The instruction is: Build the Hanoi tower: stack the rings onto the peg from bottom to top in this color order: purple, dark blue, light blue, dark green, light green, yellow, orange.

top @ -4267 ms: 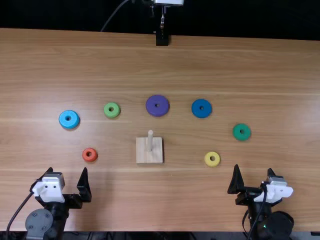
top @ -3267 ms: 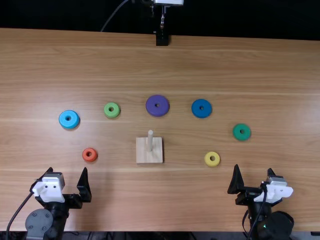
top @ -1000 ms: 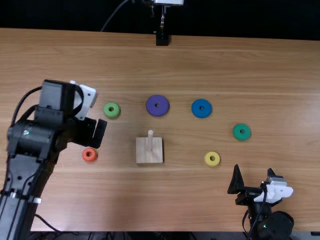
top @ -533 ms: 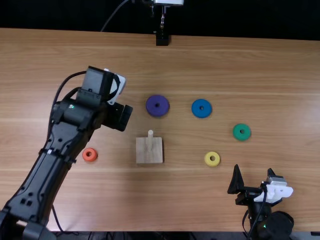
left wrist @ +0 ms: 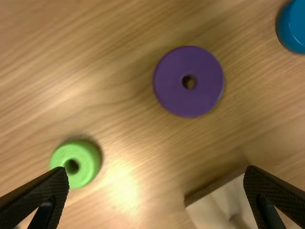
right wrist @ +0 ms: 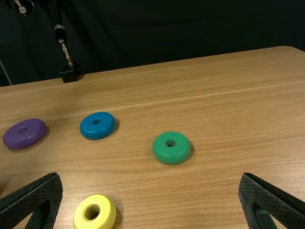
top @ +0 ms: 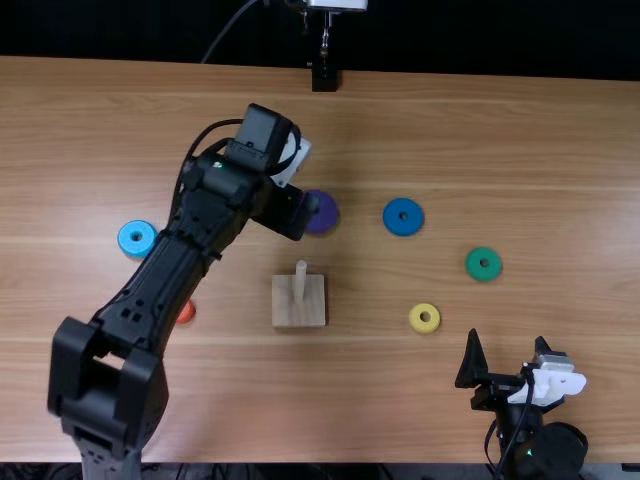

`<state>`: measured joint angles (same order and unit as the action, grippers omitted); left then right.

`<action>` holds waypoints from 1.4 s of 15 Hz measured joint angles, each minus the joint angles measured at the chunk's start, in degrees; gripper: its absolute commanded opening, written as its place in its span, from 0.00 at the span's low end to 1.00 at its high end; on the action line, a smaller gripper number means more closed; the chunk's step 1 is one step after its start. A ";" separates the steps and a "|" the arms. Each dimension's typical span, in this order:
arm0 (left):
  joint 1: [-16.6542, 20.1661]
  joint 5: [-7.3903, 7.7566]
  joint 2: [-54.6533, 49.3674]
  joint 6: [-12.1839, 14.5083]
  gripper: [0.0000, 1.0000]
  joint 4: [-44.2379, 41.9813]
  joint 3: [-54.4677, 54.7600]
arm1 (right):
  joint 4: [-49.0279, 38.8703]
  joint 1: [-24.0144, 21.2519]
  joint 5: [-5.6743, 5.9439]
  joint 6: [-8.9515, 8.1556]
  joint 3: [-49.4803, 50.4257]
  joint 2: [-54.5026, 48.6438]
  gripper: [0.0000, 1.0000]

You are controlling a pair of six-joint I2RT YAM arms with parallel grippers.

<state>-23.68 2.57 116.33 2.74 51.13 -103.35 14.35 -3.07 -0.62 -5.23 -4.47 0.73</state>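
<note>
Left hand: the left hand is hanging over the desk, wide apart, with nothing between its fingers; in the top view it is overlapping the purple ring's left edge.
Right hand: the right hand is resting near the desk's near edge, also wide and empty.
Left arm: the left arm is stretching forward and rightward over the left part of the desk.
Peg: the peg is standing upright on its square wooden base, near the middle.
Purple ring: the purple ring is lying flat just beyond the base.
Dark blue ring: the dark blue ring is lying to the right of the purple one.
Light blue ring: the light blue ring is lying at far left, beside the left arm.
Dark green ring: the dark green ring is lying farthest right.
Light green ring: the light green ring is lying on the desk, apart from the purple ring and the base.
Yellow ring: the yellow ring is lying to the right of the base.
Orange ring: the orange ring is lying left of the base, partly hidden under the left arm.
</note>
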 measured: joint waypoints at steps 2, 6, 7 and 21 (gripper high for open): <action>-1.64 -0.61 5.31 -0.31 1.00 2.95 -4.44 | 0.00 0.02 -0.02 0.02 0.00 0.00 1.00; -3.78 -3.39 13.22 -0.74 1.00 9.60 -12.83 | -0.02 0.02 -0.04 0.02 0.00 0.00 1.00; -4.09 -3.69 14.36 -0.90 1.00 10.29 -13.92 | 0.00 0.02 -0.04 0.02 -0.02 0.00 1.00; -5.95 -3.74 25.83 -1.27 1.00 9.70 -22.97 | 0.00 0.02 -0.02 0.02 0.00 0.00 1.00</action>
<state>-29.63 -1.17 142.17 1.48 60.84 -126.32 14.35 -3.05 -0.64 -5.21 -4.47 0.73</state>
